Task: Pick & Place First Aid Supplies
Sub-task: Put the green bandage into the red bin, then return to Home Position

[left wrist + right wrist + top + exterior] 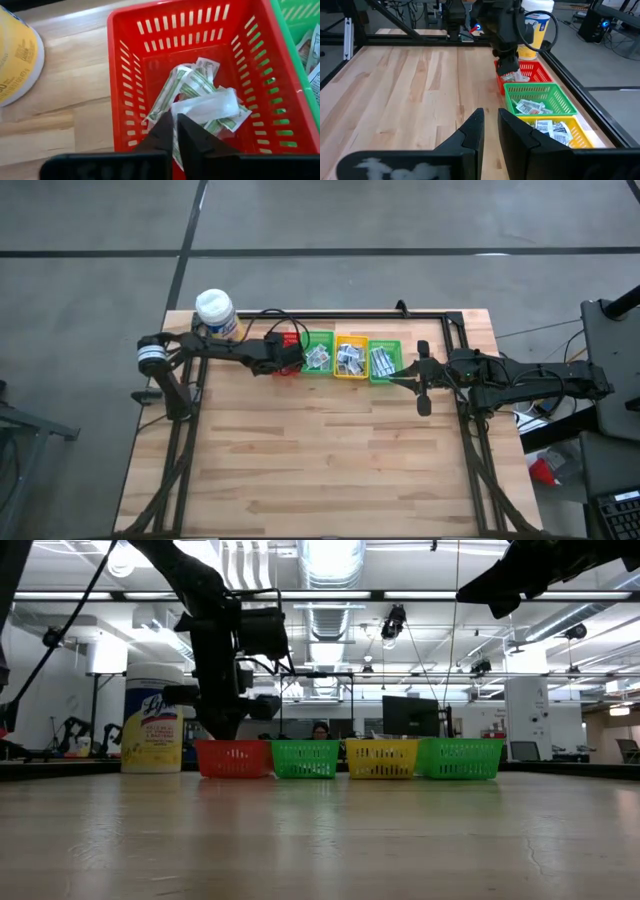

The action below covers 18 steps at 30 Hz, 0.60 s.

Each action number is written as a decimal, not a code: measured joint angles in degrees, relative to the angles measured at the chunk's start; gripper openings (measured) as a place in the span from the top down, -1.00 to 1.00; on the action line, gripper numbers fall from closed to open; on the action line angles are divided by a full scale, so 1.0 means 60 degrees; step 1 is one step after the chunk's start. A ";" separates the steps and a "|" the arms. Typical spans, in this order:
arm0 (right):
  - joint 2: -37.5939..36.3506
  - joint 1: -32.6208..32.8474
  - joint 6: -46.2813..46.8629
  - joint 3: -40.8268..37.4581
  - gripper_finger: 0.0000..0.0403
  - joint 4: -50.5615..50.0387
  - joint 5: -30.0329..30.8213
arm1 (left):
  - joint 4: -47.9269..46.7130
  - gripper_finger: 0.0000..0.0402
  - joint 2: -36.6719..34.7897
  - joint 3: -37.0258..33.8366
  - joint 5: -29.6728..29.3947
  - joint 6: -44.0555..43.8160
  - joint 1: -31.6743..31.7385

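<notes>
left gripper (175, 131) at bottom centre of left wrist frame, fingers nearly together, pinching edge of one white packet (207, 106) over red basket (131, 75); loose packets piled beneath. high view: four baskets in row, upper centre of table; green basket (319, 338), yellow basket (351, 343) and second green basket (385, 345) each hold packets. right gripper (490, 125) waits at right of table, fingers slightly apart, empty. judgement: sorting well along, red pile not yet cleared. yellow bottle (216, 312) upper left.
</notes>
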 joint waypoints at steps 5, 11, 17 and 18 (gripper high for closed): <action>0.0000 0.0000 -0.0002 -0.0002 0.74 0.0000 0.0000 | -0.0006 0.61 -0.0078 0.0020 0.0144 0.0247 0.0004; 0.0003 0.0000 0.0014 -0.0003 0.74 0.0003 0.0000 | -0.0102 0.18 -0.0660 0.0143 0.0779 0.0741 0.0004; 0.0001 0.0000 0.0010 -0.0001 0.74 0.0001 0.0001 | -0.0111 0.01 -0.2018 0.0355 0.1633 0.1273 -0.0171; 0.0003 0.0000 0.0001 -0.0001 0.74 0.0002 0.0000 | -0.0108 0.01 -0.2328 0.0384 0.1641 0.1328 -0.0264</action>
